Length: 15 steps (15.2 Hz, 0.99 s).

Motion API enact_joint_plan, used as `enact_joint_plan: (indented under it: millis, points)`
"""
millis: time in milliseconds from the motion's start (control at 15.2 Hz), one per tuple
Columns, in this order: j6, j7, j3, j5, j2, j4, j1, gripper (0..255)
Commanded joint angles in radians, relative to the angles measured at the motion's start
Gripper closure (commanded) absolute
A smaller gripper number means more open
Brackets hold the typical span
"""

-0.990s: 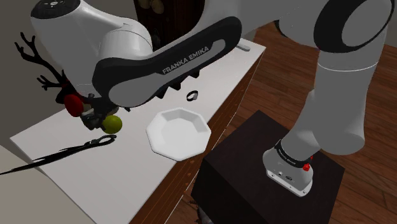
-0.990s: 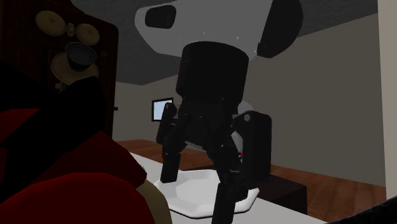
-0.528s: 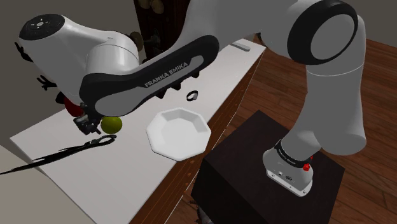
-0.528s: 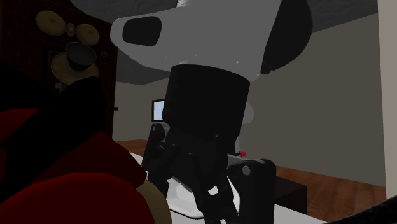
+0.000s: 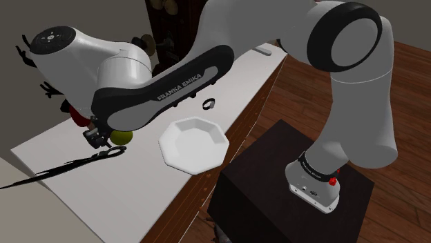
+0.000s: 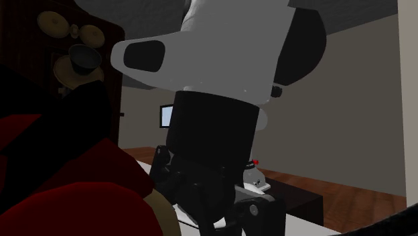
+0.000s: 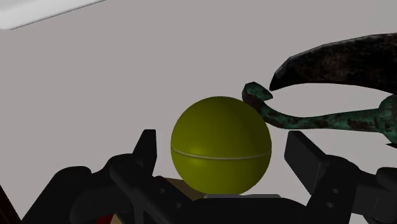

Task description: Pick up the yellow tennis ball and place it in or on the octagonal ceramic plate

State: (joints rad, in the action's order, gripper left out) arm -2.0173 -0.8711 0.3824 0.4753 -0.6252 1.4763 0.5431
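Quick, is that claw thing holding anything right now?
Black two-finger claw: open. The round yellow-green ball sits between its fingers but is not gripped.

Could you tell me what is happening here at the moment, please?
The Franka arm has its black gripper down at the white counter, its open fingers standing either side of the yellow-green ball without touching it. The white octagonal plate lies apart on the same counter, to the shoulder view's right of the ball. Nothing is gripped yet.
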Motion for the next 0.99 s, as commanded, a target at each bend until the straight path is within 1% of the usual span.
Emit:
enact_joint_plan:
  millis: [0, 66, 132, 726, 924]
  points:
    - [0.0, 0.0, 0.0, 0.0, 0.0, 0.0, 0.0, 0]
    - [0.0, 0.0, 0.0, 0.0, 0.0, 0.0, 0.0, 0]
    - [0.0, 0.0, 0.0, 0.0, 0.0, 0.0, 0.0, 255]
    - [0.0, 0.0, 0.0, 0.0, 0.0, 0.0, 0.0, 255]
    - [0.029, 0.01, 0.006, -0.009, 0.016, -0.015, -0.002, 255]
